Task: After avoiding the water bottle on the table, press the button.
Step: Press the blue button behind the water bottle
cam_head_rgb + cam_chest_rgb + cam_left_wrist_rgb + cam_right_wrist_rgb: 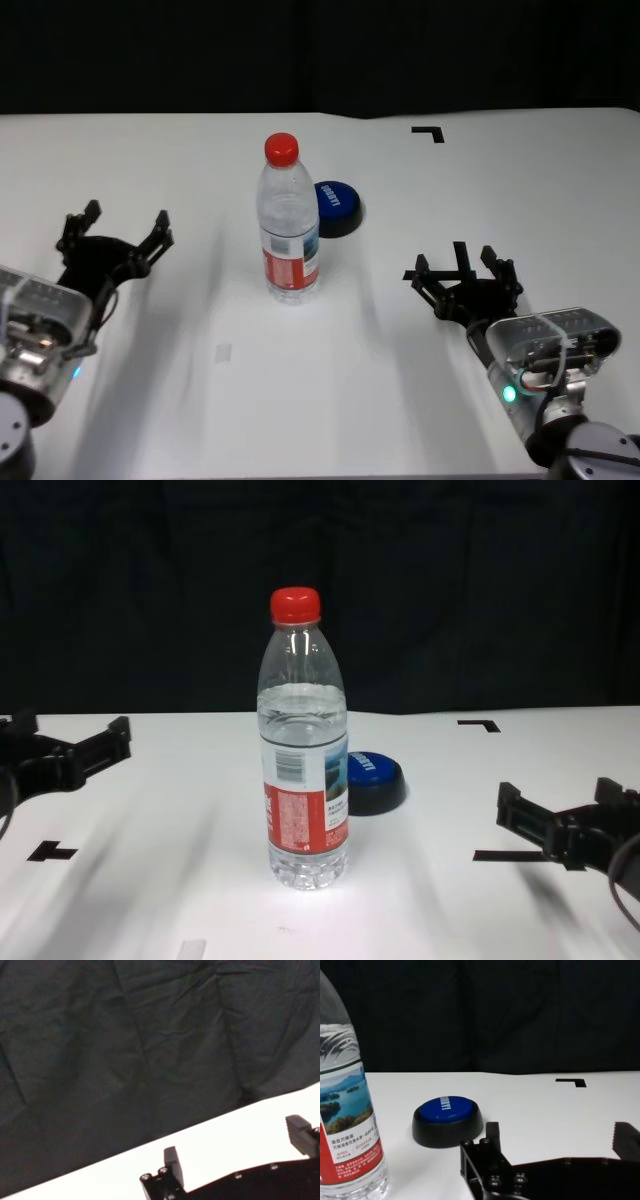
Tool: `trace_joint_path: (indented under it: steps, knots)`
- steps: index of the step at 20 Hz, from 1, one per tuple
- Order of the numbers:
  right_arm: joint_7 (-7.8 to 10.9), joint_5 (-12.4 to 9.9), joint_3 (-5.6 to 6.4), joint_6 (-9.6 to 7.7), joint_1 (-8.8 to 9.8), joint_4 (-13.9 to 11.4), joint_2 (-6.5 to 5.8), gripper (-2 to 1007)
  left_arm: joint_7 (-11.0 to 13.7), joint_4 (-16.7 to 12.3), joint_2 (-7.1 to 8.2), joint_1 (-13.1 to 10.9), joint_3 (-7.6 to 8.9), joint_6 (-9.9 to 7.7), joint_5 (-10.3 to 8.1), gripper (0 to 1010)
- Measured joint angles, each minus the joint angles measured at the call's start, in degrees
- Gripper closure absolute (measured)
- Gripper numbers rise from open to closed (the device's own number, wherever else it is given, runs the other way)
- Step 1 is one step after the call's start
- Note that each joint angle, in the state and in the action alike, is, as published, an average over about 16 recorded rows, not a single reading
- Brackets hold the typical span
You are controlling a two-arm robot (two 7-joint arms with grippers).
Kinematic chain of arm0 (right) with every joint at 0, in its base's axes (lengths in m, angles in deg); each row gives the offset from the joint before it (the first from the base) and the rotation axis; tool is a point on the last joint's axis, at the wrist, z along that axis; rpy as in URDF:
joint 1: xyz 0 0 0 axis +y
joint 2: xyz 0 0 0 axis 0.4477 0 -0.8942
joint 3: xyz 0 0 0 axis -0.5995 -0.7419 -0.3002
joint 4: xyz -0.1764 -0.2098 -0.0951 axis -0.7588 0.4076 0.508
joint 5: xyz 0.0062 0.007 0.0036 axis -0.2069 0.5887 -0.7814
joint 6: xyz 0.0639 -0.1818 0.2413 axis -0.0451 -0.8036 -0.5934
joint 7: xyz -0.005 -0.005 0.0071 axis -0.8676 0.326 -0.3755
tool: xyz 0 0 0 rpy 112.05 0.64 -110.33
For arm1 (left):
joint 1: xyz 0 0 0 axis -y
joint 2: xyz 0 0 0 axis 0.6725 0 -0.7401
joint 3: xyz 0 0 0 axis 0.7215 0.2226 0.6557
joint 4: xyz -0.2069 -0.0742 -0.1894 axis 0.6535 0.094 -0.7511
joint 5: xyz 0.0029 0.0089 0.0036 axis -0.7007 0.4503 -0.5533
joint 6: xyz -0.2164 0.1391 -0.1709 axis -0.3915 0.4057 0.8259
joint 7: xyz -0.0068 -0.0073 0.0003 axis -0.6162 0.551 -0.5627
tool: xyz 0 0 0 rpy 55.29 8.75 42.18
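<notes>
your right end effector (463,272) hovers low over the bench (180,150) with its fingers spread and nothing between them, and from there the button (336,207) lies ahead and off toward the left arm's side, with bare bench between the two. the bottle (288,220) stands upright just beside the button, nearer to you than it and on its left-arm side, close enough that the chest view shows the bottle covering part of the dome. that placement is the whole problem: a straight reach from the middle or from the left would meet the bottle first, while from the right end effector the blue top shows in full in its wrist view, with the bottle off to one side. so the right arm looks to be the one placed to do the pressing, likely coming in on the button's open side and down onto the dome. your left end effector (113,238) is also open and empty, well apart from the bottle on its far side, where it is still moving, out of the way. nothing has been pressed yet; neither end effector touches anything.
</notes>
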Motion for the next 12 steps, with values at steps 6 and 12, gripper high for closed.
trace_joint_path:
  steps: [6,12]
  knots:
    - [0.00,0.0,0.00,0.00,0.00,0.0,0.00,2,-0.7,-2.8,-0.85,-3.0,0.87,-0.45,0.74,7]
    - [0.00,0.0,0.00,0.00,0.00,0.0,0.00,2,-1.3,-5.0,-1.91,-5.5,1.25,-0.74,1.45,7]
